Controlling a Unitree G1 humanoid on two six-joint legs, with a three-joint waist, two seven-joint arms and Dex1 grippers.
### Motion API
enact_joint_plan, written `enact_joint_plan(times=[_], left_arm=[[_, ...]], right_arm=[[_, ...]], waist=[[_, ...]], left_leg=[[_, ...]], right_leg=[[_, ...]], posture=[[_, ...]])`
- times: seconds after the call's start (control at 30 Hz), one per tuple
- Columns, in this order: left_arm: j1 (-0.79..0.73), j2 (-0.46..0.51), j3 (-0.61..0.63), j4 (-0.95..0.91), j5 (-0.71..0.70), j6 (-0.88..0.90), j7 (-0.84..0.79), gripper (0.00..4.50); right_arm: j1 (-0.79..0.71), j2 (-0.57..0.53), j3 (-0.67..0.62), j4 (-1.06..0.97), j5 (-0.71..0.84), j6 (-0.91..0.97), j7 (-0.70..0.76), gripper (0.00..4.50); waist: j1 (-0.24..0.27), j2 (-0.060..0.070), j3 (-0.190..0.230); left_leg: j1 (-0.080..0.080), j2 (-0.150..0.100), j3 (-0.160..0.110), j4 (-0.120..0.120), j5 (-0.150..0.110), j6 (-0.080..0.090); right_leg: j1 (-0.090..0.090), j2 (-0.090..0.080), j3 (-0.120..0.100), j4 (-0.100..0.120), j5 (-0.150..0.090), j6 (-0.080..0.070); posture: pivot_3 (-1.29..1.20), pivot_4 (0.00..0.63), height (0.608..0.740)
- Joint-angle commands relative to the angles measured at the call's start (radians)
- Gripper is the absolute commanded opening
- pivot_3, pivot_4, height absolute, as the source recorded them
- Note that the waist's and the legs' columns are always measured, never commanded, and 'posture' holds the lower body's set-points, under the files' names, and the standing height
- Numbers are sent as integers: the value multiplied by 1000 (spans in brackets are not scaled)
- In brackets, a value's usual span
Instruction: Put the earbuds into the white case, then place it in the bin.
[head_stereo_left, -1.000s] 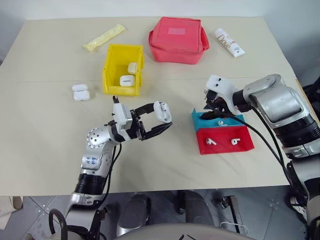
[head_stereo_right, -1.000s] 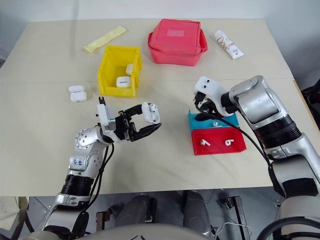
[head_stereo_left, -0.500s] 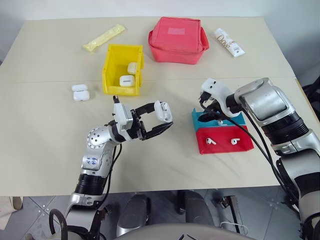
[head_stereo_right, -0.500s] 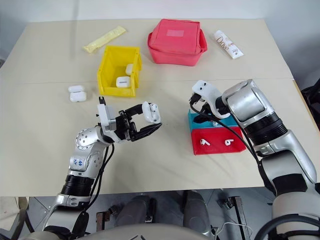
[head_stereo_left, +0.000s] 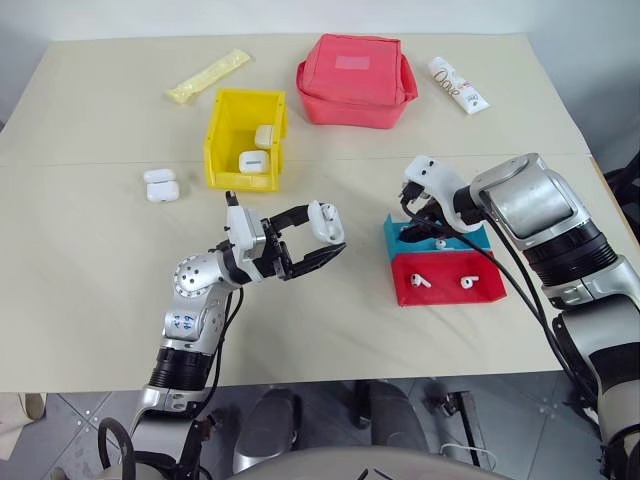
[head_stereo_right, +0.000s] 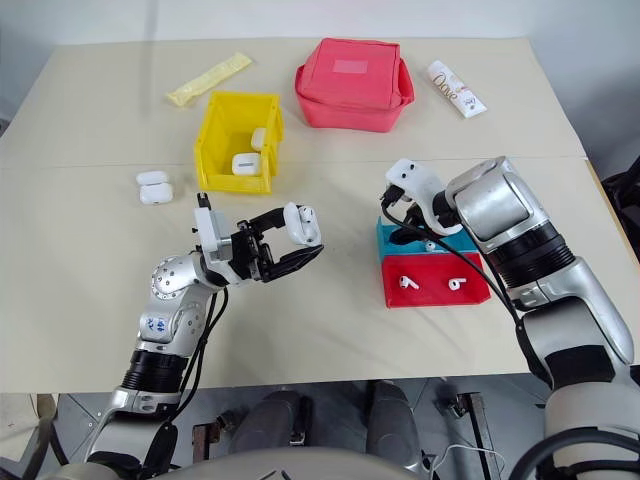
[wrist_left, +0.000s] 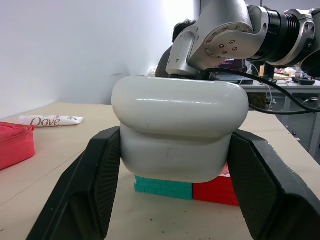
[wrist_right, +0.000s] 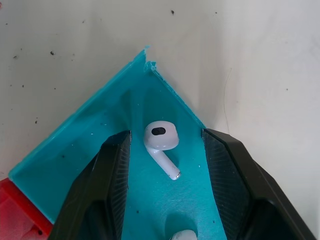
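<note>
My left gripper (head_stereo_left: 322, 238) is shut on a white case (wrist_left: 180, 135), held upright above the middle of the table. My right gripper (wrist_right: 166, 145) points down into a teal tray (wrist_right: 90, 150) and is open. Its fingers (wrist_right: 112, 175) stand on either side of one earbud (wrist_right: 161, 137) that lies on the tray floor, without touching it. A second earbud (wrist_right: 182, 235) lies close by in the same tray. Two more earbuds (head_stereo_left: 421, 282) lie in the red tray (head_stereo_left: 445, 297) beside it. The yellow bin (head_stereo_left: 222, 140) stands at the back left with two white cases (head_stereo_left: 254, 160) inside.
One more white case lies open on the table left of the bin. A red fabric pouch (head_stereo_left: 355, 80) sits at the back, a white tube (head_stereo_left: 459, 84) to its right, and a yellow packet (head_stereo_left: 208, 75) at the back left.
My right wrist has tipped a little further down over the teal tray. The left arm and its case have not moved.
</note>
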Motion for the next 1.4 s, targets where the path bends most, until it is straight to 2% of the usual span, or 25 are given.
enact_joint_plan(times=[0.03, 0.13, 0.17, 0.43, 0.63, 0.83, 0.97, 1.1, 1.2, 1.4], left_arm=[[-1, 4, 2, -38, -2, -11, 5, 2816], [-2, 4, 3, -37, -2, -12, 7, 2816], [-2, 4, 3, -35, -1, -14, 7, 2816], [-14, 0, 1, -17, 1, -18, 3, 2816], [-27, -5, -5, 6, -3, -18, -15, 2816], [-51, -14, -18, 52, -18, -15, -70, 2816], [-86, -29, -26, 98, -19, -18, -112, 2816], [-138, -53, -37, 155, -16, -31, -160, 2816], [-174, -71, -44, 189, -15, -41, -190, 2816], [-221, -100, -47, 214, -20, -46, -218, 2816]], right_arm=[[-7, -2, 11, 7, -14, -1, 2, 1751], [-6, 2, 8, 9, -18, -6, 4, 717], [-6, 2, 9, 9, -20, -8, 5, 499], [13, -13, -32, -37, -8, -33, 3, 499], [126, -38, -208, -212, 63, -173, -6, 499], [330, 50, -621, -502, 300, -224, -86, 499], [438, 88, -761, -656, 474, -219, -73, 499], [466, 199, -896, -782, 783, -61, -210, 499], [487, 267, -937, -834, 969, -9, -347, 499], [583, 285, -912, -887, 1177, -13, -545, 499]], waist=[[0, 0, 0], [-1, 0, 0], [-1, 0, 0], [-1, 0, 0], [1, 0, 0], [4, 0, 0], [5, 0, 0], [3, 0, 0], [3, 0, 0], [6, 0, 0]], left_leg=[[0, 0, 0, 0, 0, 0], [0, 0, 0, 0, 0, 0], [0, 0, 0, 0, 0, 0], [0, 0, 0, 0, 0, 0], [0, 0, 0, 0, 0, 0], [0, 0, 1, 0, 0, 0], [0, 0, 1, 0, 0, 0], [1, 0, 1, 0, 0, 0], [1, 1, 0, 0, 0, 0], [1, -1, 0, 0, 0, 2]], right_leg=[[0, 0, 0, 0, 0, 0], [0, 0, 0, 0, 0, 0], [0, 0, 0, 0, 0, 0], [0, 0, 0, 0, 0, 0], [0, 0, 0, 0, 0, 0], [0, 0, 0, 0, 0, 0], [1, 0, 0, 0, 0, 0], [1, 0, 0, 0, 0, 0], [1, 0, 1, 1, 0, 0], [0, -1, 2, 2, 0, 0]], posture=[[0, 150, 740], [0, 150, 740], [0, 150, 740], [0, 150, 740], [0, 150, 740], [0, 150, 740], [0, 150, 740], [0, 150, 740], [0, 150, 740], [0, 150, 740]])
